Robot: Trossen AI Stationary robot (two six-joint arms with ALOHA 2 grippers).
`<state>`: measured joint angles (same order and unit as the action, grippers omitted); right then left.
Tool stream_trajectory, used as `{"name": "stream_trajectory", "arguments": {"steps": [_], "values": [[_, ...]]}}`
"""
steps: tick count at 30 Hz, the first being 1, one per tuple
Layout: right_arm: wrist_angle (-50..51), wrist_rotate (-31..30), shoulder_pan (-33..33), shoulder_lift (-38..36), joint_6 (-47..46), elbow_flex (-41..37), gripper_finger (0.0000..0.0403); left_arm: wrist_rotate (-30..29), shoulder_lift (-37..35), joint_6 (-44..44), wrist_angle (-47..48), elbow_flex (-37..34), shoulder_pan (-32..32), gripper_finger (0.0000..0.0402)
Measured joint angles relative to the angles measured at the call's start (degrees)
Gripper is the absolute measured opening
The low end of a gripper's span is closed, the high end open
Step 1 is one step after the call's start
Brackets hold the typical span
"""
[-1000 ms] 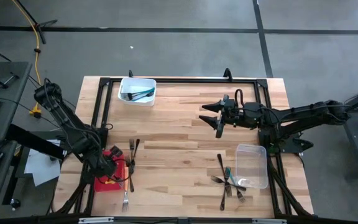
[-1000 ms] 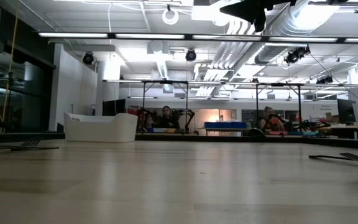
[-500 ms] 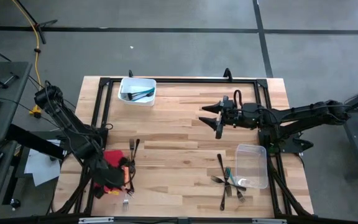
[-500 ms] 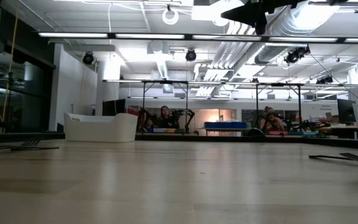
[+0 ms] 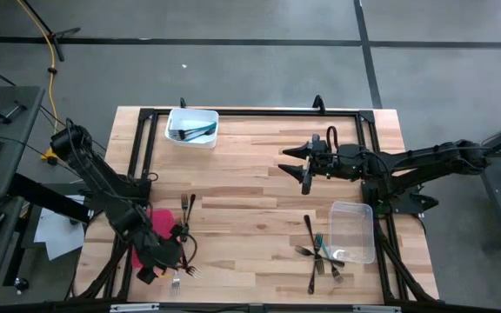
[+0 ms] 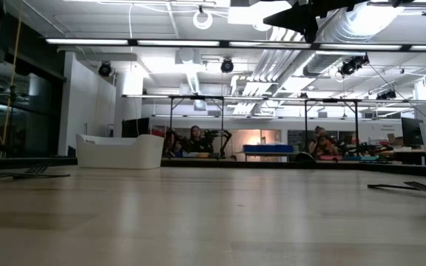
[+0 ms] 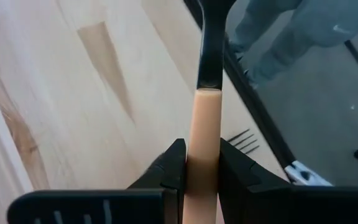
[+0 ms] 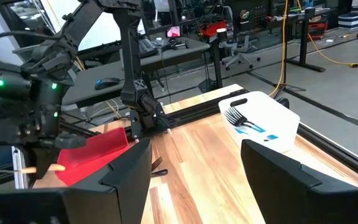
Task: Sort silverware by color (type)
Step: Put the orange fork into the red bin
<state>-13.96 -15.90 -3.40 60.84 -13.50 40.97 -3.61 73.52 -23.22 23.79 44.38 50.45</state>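
- Left pincer point(image 7: 202, 165) grips an orange-handled fork point(image 7: 205, 124) at the worktop's point(image 5: 250, 165) seven o'clock edge.
- Right pincer point(image 5: 296, 165) hangs wide open, two o'clock.

Grey floor point(image 5: 250, 52), ceiling strip lights point(image 6: 198, 41)

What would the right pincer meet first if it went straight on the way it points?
Probably nothing on the table soon: the open right pincer points across bare wood toward the left arm holding an orange-handled fork near the red tray; depth is unclear.

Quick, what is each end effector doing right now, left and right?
Left end effector: shut on the orange-handled fork.
Right end effector: open, holding nothing, above the table's middle.
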Motion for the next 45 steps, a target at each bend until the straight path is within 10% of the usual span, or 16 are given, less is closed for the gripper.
{"name": "stream_trajectory", "arguments": {"steps": [20, 33, 45], "values": [[-0.03, 0.0, 0.0, 0.0, -1.07, 0.0, 0.0232, -5.54, 3.22, 14.37, -5.76, 0.0, -8.01, 0.0042], [0.0, -0.17, 0.06, 0.0, 1.04, 0.0, 0.0232, -1.95, -5.98, 0.08, 35.79, 6.73, -9.14, 0.0042], [0.06, -0.63, 0.42, 0.28, 1.08, 0.0, 0.0232, 3.35, -2.06, -0.75, 32.3, 2.38, -5.12, 0.0042]]}}
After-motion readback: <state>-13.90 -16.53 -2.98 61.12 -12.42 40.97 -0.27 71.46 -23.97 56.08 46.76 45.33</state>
